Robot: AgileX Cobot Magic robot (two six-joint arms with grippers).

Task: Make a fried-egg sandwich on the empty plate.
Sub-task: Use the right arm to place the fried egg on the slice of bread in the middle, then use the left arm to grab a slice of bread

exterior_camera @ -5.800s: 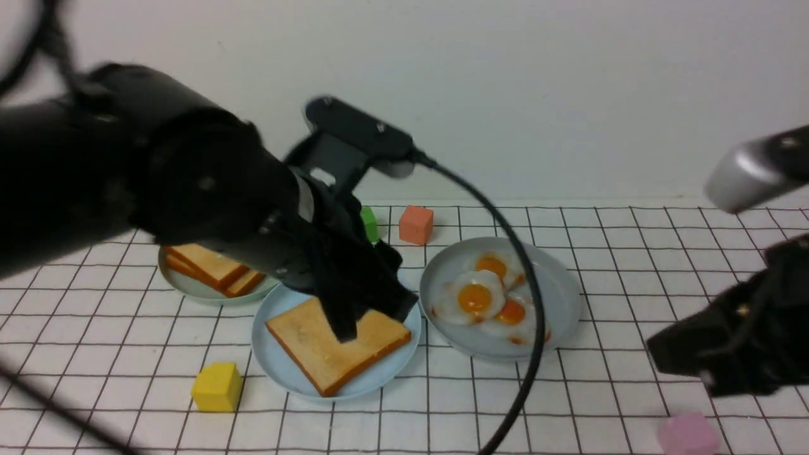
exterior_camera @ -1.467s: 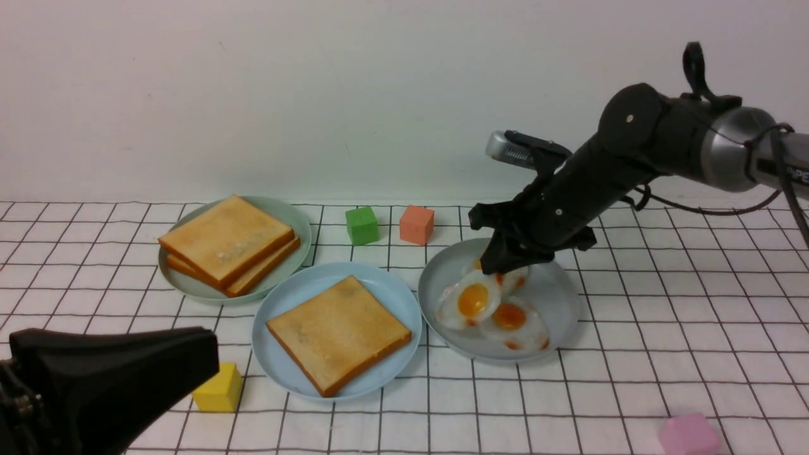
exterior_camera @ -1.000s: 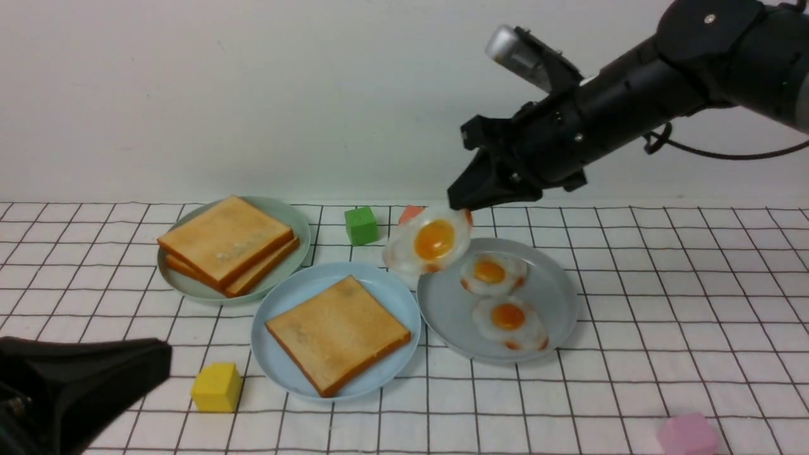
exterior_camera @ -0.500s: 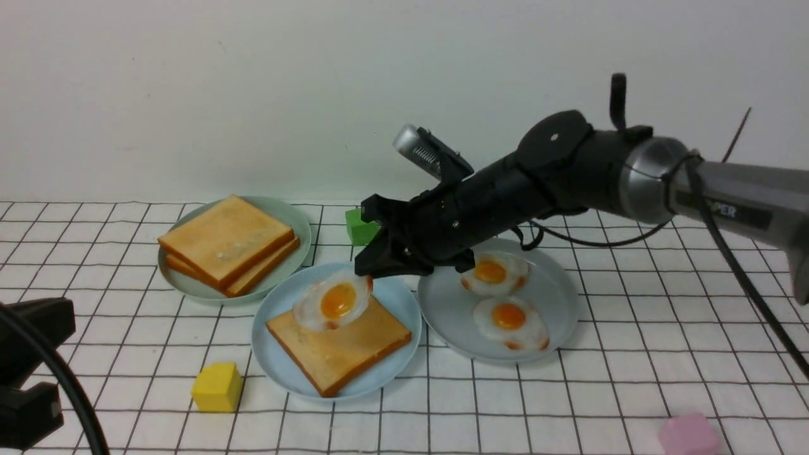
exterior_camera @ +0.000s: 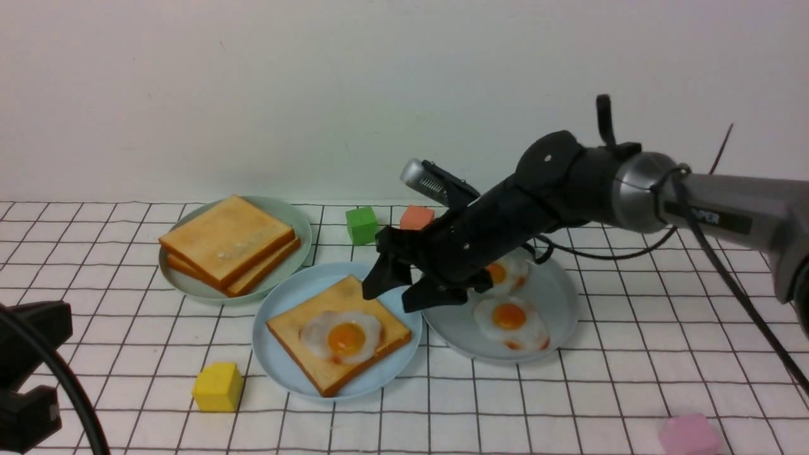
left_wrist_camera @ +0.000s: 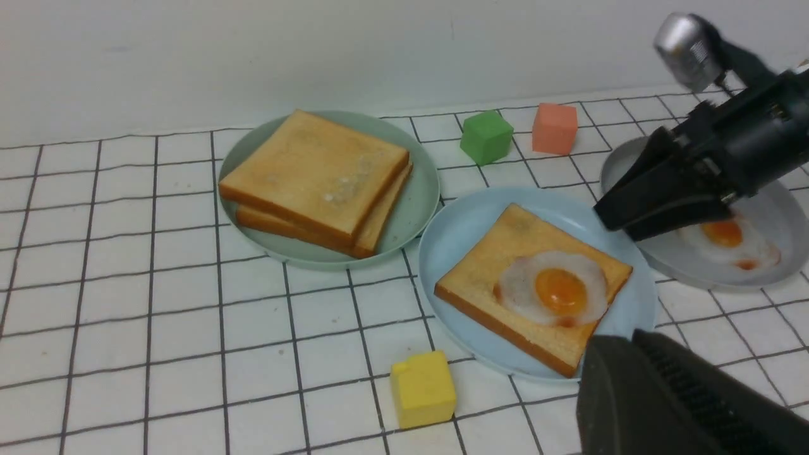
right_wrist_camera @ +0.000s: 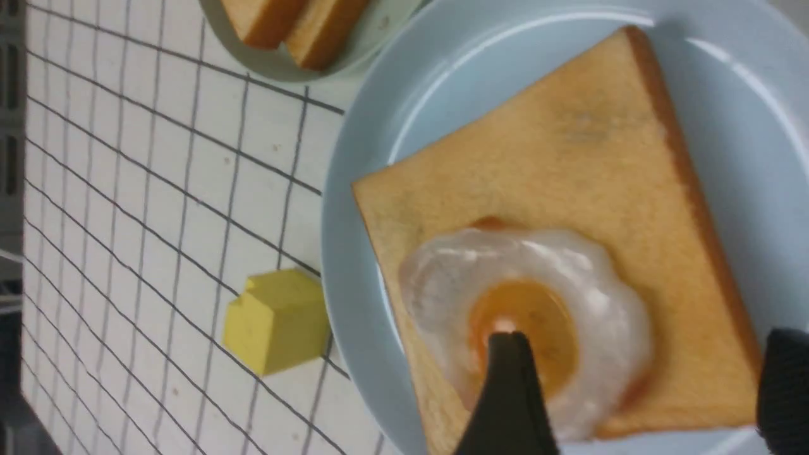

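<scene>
One egg (exterior_camera: 342, 335) sits centred on the toast (exterior_camera: 344, 292), uncovered.
Right fingers (exterior_camera: 381, 273) spread wide, empty, just above it: withdraw upward without nudging the egg; left fingers (left_wrist_camera: 632, 385) closed, empty.

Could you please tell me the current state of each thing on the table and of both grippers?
right gripper: open, empty
left gripper: shut
fried egg: lying flat on toast slice
toast slice: flat on blue plate
green plate: holds two stacked toasts
grey plate: holds two eggs
</scene>
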